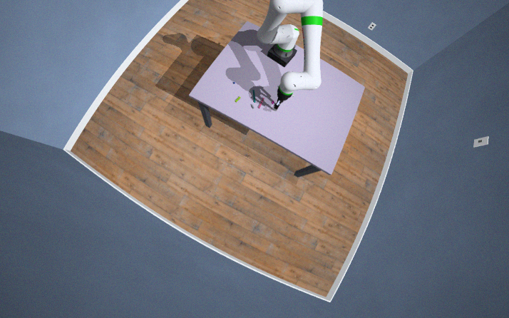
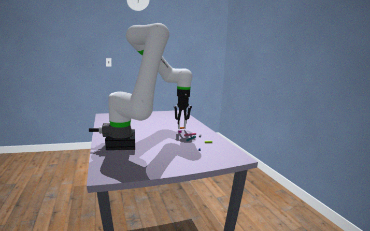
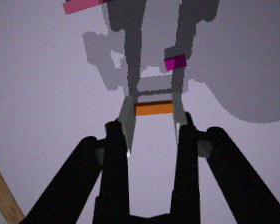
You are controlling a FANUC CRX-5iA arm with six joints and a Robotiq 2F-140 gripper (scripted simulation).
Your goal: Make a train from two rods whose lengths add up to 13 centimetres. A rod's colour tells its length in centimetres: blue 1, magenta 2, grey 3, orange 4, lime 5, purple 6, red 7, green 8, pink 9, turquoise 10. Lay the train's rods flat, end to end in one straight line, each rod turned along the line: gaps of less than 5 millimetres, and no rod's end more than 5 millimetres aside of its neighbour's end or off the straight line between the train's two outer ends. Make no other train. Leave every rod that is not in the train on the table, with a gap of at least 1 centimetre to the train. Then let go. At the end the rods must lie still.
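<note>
On the desk point(image 2: 224, 169), the arm's base point(image 2: 129, 146) sits left of centre in the exterior view; the rods point(image 2: 192, 136) cluster right of it, below the end effector point(image 2: 182, 126).

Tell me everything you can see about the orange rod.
The orange rod is a short, plain bar, smooth and uniformly coloured. It is held crosswise and level between the gripper fingertips, pinched at both ends, hanging above the table and touching nothing else. A magenta rod and a pink rod lie below, ahead of it.
</note>
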